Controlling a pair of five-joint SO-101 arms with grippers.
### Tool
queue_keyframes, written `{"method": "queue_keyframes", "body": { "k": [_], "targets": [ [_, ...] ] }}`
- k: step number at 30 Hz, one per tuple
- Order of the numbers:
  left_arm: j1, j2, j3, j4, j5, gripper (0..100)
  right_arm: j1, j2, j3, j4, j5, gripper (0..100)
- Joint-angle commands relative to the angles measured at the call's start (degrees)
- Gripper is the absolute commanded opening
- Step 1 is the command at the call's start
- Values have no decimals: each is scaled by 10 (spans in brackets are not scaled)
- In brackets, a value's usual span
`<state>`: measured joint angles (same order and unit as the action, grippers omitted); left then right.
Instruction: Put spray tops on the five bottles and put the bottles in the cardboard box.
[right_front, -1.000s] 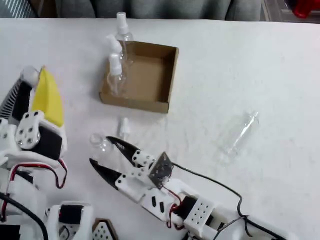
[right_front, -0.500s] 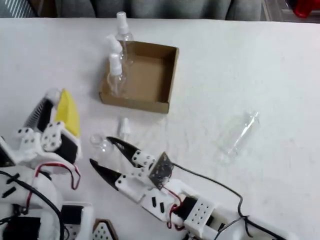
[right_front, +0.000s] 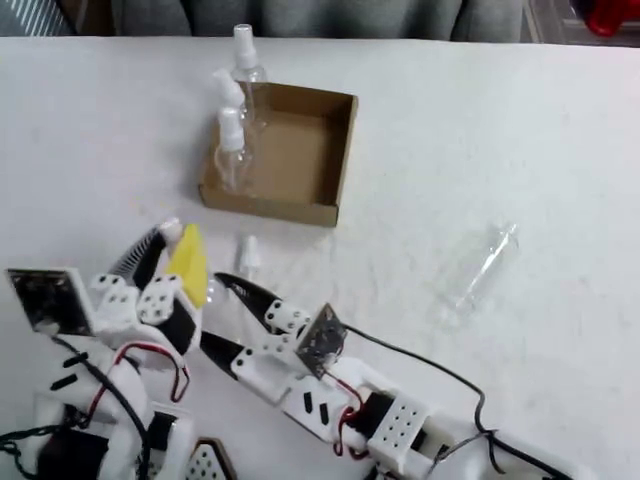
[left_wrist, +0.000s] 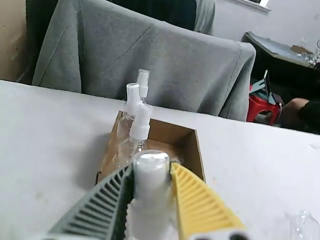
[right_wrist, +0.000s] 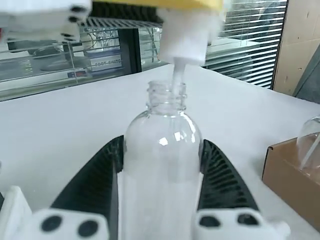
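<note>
My right gripper (right_wrist: 162, 150) is shut on a clear upright bottle (right_wrist: 162, 125) with an uncapped neck. Directly above it, my left gripper (left_wrist: 151, 170) is shut on a white spray top (left_wrist: 151, 185). In the right wrist view the spray top (right_wrist: 187, 35) hangs over the neck with its tube dipping into the opening. From above, the left gripper (right_front: 165, 245) covers the bottle and sits just beyond the right gripper (right_front: 213, 310). Three capped bottles (right_front: 232, 150) stand at the left side of the cardboard box (right_front: 320, 150).
A loose spray top (right_front: 248, 252) lies on the white table between the box and the grippers. A capless clear bottle (right_front: 480, 265) lies on its side at the right. The right arm's cable runs toward the table's near right corner.
The left arm has swung from the table's left side toward the middle, carrying the spray top over the bottle held by the right gripper. The right arm has stayed put.
</note>
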<state>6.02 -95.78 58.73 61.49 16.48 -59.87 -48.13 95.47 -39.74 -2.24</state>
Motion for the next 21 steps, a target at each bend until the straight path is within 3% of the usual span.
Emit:
{"method": "queue_keyframes", "body": {
  "k": [1, 12, 18, 21],
  "targets": [
    [7, -4, 11, 3, -42, 24, -7, -12, 6, 0, 5, 16],
    [58, -5, -4, 51, -46, 36, -7, -12, 6, 0, 5, 16],
    [66, -5, -4, 76, -43, 238, -7, -12, 6, 0, 5, 16],
    [65, -5, -5, 85, -43, 280, -5, -12, 6, 0, 5, 16]
  ]
}}
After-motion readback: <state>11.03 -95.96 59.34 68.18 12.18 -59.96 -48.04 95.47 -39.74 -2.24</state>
